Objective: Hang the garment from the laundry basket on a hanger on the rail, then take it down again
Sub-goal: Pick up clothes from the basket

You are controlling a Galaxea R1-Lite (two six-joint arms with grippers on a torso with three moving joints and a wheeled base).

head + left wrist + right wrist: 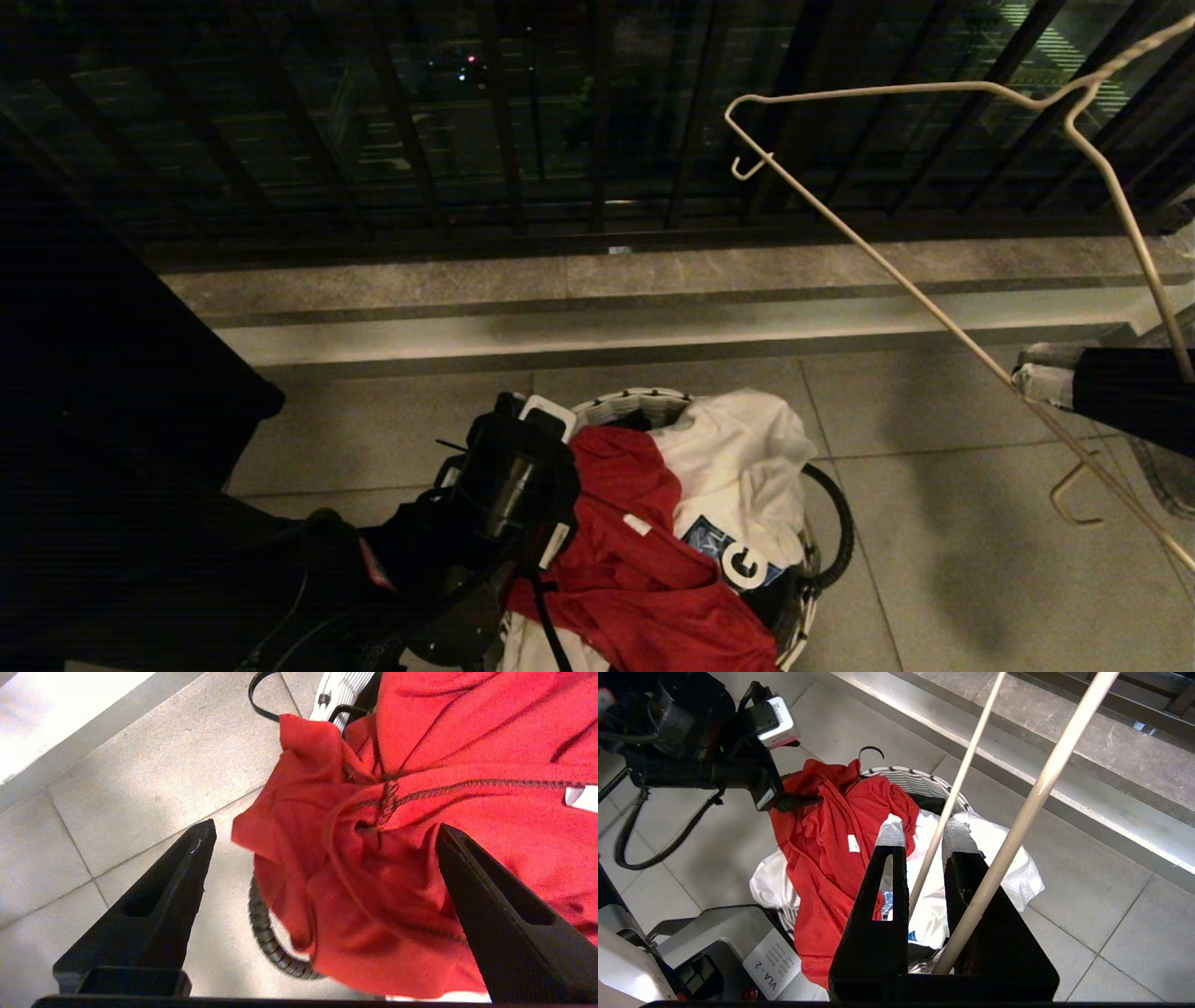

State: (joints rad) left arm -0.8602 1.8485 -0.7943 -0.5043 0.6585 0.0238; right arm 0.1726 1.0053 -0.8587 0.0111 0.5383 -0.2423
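At the lower centre of the head view my laundry basket [644, 403] holds the garment [644, 569], red and draped over its rim, on a white T-shirt [747, 467]. My left gripper [322, 835] gapes wide around the garment's bunched edge, perhaps touching it. My right gripper [920, 833], at right, pinches the hanger [896, 271].

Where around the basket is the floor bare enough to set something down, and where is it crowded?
Bare tiles lie between the basket and the step, and right of the basket under the hanger. The left side is crowded: the left gripper, fingers open, hangs at the red shirt. The right gripper holds the hanger.
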